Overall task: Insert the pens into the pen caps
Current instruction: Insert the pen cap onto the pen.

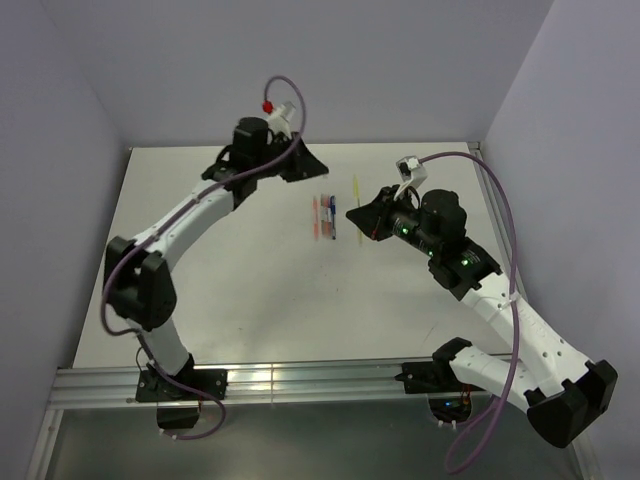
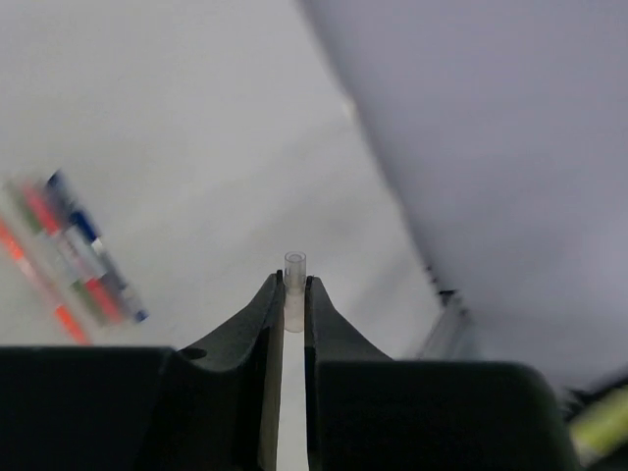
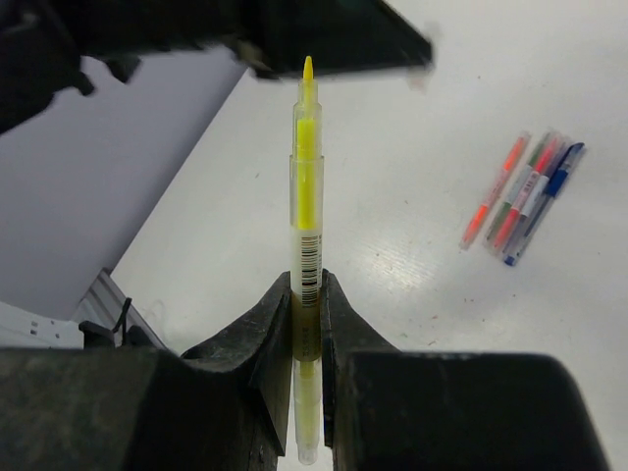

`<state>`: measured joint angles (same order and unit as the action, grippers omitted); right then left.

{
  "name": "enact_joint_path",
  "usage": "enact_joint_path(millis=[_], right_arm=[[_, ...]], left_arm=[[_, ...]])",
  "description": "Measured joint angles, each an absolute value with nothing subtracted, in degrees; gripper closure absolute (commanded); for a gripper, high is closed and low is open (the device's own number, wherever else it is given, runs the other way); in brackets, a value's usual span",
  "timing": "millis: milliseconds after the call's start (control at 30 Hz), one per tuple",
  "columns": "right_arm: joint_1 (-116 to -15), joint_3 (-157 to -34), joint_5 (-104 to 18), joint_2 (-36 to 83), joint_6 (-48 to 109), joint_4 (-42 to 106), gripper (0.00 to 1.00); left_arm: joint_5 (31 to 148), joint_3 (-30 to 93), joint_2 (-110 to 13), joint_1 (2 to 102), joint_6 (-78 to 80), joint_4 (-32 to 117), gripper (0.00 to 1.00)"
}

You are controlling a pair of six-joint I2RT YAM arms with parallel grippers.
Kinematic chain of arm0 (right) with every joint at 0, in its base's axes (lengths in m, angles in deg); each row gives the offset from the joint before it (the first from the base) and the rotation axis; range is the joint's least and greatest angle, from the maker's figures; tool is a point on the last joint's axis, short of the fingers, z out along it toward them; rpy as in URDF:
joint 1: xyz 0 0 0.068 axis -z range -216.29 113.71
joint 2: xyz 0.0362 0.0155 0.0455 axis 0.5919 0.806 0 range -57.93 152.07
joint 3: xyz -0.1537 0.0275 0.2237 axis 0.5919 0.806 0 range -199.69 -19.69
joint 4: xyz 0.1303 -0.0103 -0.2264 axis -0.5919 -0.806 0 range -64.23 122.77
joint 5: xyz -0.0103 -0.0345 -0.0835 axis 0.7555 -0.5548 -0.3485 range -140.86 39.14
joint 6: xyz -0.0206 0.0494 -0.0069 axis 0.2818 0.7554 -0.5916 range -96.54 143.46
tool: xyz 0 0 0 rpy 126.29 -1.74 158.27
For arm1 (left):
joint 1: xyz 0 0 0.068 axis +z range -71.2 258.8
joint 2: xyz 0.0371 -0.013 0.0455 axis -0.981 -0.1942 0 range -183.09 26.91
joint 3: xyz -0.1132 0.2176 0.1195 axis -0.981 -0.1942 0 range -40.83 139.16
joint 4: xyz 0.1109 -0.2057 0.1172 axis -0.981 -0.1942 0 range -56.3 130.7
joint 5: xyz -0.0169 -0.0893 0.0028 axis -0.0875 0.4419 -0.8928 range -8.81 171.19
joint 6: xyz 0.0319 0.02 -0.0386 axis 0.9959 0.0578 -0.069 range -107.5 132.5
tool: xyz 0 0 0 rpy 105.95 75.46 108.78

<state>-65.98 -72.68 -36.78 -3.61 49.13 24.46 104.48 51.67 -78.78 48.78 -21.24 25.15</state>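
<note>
My right gripper (image 3: 306, 289) is shut on a yellow pen (image 3: 306, 186). The pen's uncapped tip points away from the wrist, toward the dark body of the left gripper (image 3: 334, 39). My left gripper (image 2: 292, 289) is shut on a small clear pen cap (image 2: 294, 280), which sticks out a little past the fingertips. From above, the left gripper (image 1: 300, 165) hangs over the far middle of the table. The right gripper (image 1: 358, 213) sits to its right, with the yellow pen (image 1: 356, 187) sticking out toward the back. Several other pens (image 1: 325, 216) lie side by side on the table between the grippers.
The row of loose pens (image 2: 78, 260) (image 3: 525, 196) lies flat on the white table (image 1: 230, 290). Purple-grey walls close the back and both sides. An aluminium rail (image 1: 300, 380) runs along the near edge by the arm bases.
</note>
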Motion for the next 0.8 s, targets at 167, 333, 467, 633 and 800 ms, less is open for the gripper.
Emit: enact_joint_path(millis=[167, 333, 467, 633, 800], right_arm=[[-65.96, -72.7, -33.98, -3.83, 49.37, 26.6, 1.0], [-65.92, -73.95, -29.94, -0.26, 50.66, 28.92, 1.0], [-66.49, -76.42, -28.14, 4.22, 51.53, 29.27, 1.0], [-67.62, -77.77, -25.8, 7.3, 52.84, 30.67, 1.0], [-68.82, -77.68, -24.08, 8.31, 53.52, 32.02, 1.0]], left_arm=[[115.87, 40.44, -65.62, 54.99, -36.61, 52.73, 1.0], [121.66, 28.05, -61.01, 58.7, -49.33, 75.68, 1.0], [123.12, 20.35, -59.81, 58.48, -55.38, 87.35, 1.0], [122.99, 15.5, -58.59, 58.4, -59.36, 96.97, 1.0], [122.29, 14.3, -57.62, 58.4, -60.21, 102.13, 1.0]])
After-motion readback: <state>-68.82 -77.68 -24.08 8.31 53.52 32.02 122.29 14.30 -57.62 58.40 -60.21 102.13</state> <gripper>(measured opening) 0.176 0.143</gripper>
